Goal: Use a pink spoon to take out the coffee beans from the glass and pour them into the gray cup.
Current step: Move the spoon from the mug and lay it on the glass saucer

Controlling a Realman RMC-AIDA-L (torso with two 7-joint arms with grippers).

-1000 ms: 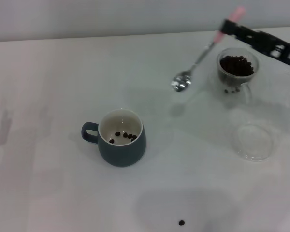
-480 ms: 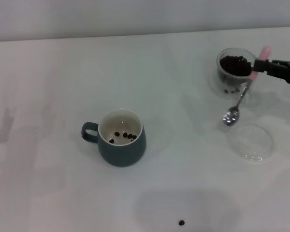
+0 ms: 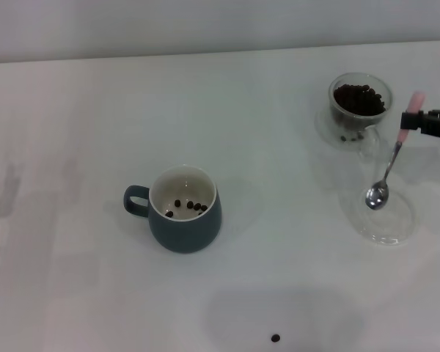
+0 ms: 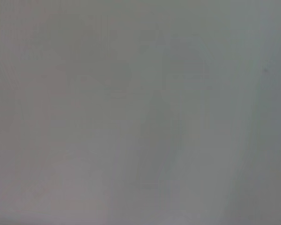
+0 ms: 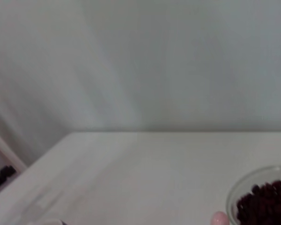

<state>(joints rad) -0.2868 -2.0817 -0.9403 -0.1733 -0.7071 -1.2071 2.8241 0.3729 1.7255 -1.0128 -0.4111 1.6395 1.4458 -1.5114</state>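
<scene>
Spoon (image 3: 389, 170) first: our right pincer (image 3: 413, 121) is clamped on it at the pink handle end, near the right edge of the head view, and the spoon hangs down from there, slanting a little, with its metal bowl low over the rim of a shallow clear dish (image 3: 385, 214). We cannot tell whether that bowl touches the dish, and we see no beans in it. Just behind the dish stands the glass (image 3: 359, 110), its upper part dark with coffee beans (image 3: 359, 99); the pincer sits just beside it on the right, apart from it. Well away, toward the middle of the white tabletop (image 3: 73, 132), we find the gray cup (image 3: 183, 211), upright, handle pointing to our left, with a few beans lying on its pale floor. One stray bean (image 3: 275, 338) lies alone on the tabletop near the front edge. Our right wrist view catches part of the glass rim, beans inside, and the pink tip of the spoon beside it. Our left pincer appears only as a dark tip at the left edge of that view (its wrist view gives only a blank grey surface).
</scene>
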